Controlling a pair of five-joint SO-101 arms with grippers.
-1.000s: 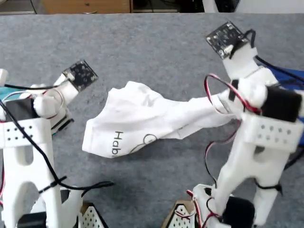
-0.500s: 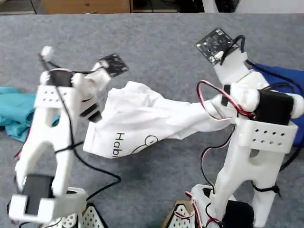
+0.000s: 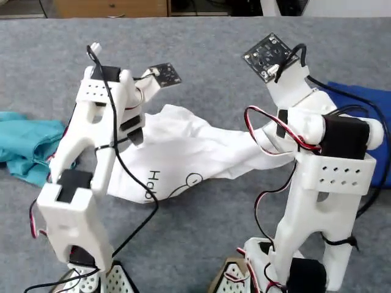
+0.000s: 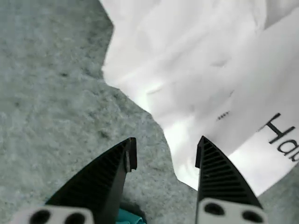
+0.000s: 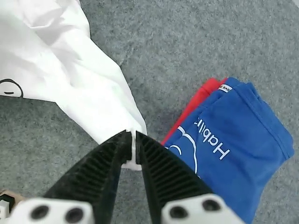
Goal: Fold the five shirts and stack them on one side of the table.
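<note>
Where the white shirt (image 3: 183, 152) lies crumpled at the middle of the grey worktop (image 3: 201, 55), one end is drawn out toward the right arm. That end is clamped in the right tool (image 5: 133, 140) (a small fold of cloth is seen between its tips). The left tool (image 4: 167, 145) is held apart over the shirt's opposite edge, gripping nothing. A folded blue shirt (image 5: 229, 154) is stacked on a red shirt (image 5: 198, 102) just beside the right tool. A teal shirt (image 3: 24, 143) is bunched at the worktop's left edge.
</note>
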